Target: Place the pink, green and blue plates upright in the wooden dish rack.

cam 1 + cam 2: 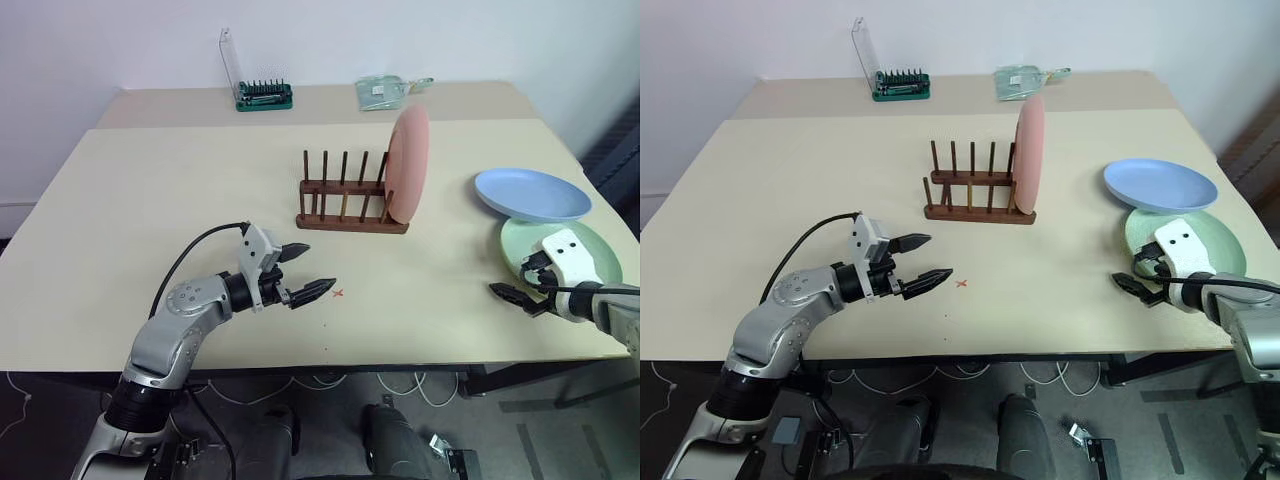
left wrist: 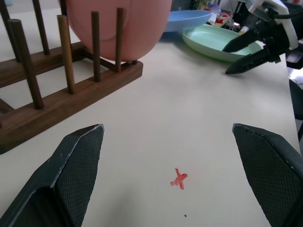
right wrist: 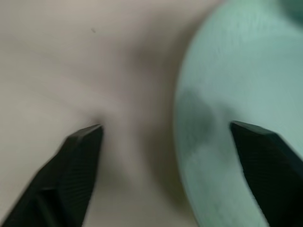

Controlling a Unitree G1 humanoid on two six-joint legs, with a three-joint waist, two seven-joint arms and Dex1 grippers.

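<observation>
The pink plate (image 1: 408,165) stands upright at the right end of the wooden dish rack (image 1: 345,205) in the middle of the table. At the right, the blue plate (image 1: 532,194) lies tilted, its near side resting on the far rim of the green plate (image 1: 600,240). My right gripper (image 1: 515,283) is open, low at the green plate's near-left rim (image 3: 227,85); that rim runs between its fingers and nothing is gripped. My left gripper (image 1: 320,268) is open and empty, hovering left of centre in front of the rack, pointing right.
A red cross mark (image 1: 338,293) sits on the table just past my left fingertips. A green tray of tool bits (image 1: 264,95) and a clear bag (image 1: 385,90) lie along the far edge. The table's front edge (image 1: 400,362) runs close below both grippers.
</observation>
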